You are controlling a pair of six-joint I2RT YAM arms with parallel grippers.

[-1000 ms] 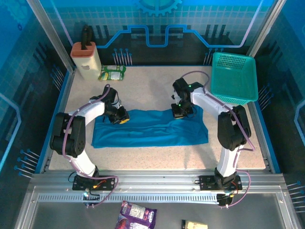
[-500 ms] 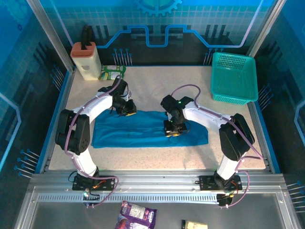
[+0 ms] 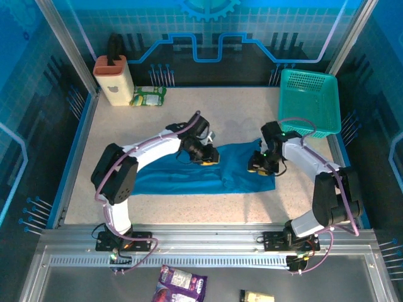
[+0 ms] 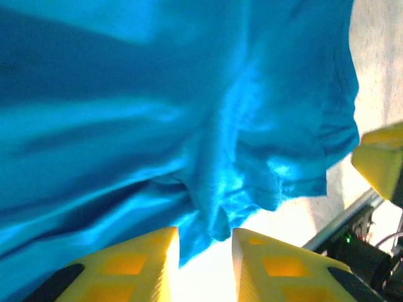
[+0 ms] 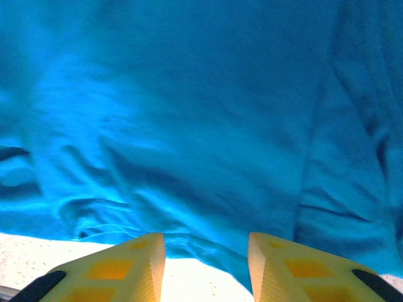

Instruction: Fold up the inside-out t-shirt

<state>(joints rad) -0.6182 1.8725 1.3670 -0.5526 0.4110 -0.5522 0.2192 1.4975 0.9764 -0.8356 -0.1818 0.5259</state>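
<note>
1. Speckled beige worktop (image 3: 208, 119), framed by blue patterned enclosure walls; two arm bases on a metal rail along its near edge.
2. Inside-out t-shirt (image 3: 242, 170): plain blue-teal cloth, lying flat and creased across the middle of the worktop. It runs from left of centre towards the right edge. The left part is a narrow band, the right part deeper from near to far.
3. Left gripper (image 3: 208, 155): over the shirt's far edge, near the worktop's centre. In the left wrist view its yellow fingers (image 4: 126, 267) stand parted, bright worktop showing between them. The creased cloth lies on the worktop below the tips; released.
4. Right gripper (image 3: 257, 167): over the shirt's right part. In the right wrist view its yellow fingers (image 5: 113, 270) are spread apart, the hem just beyond them and nothing clamped; released.
5. Teal mesh basket (image 3: 308, 129): far right corner, apart from the shirt.
6. Tan canister (image 3: 115, 85) with orange top and black handle: far left corner.
7. Green packet (image 3: 148, 96): just beside the canister, on its right.
8. Purple packet (image 3: 181, 283): on the dark surface below the rail.
</note>
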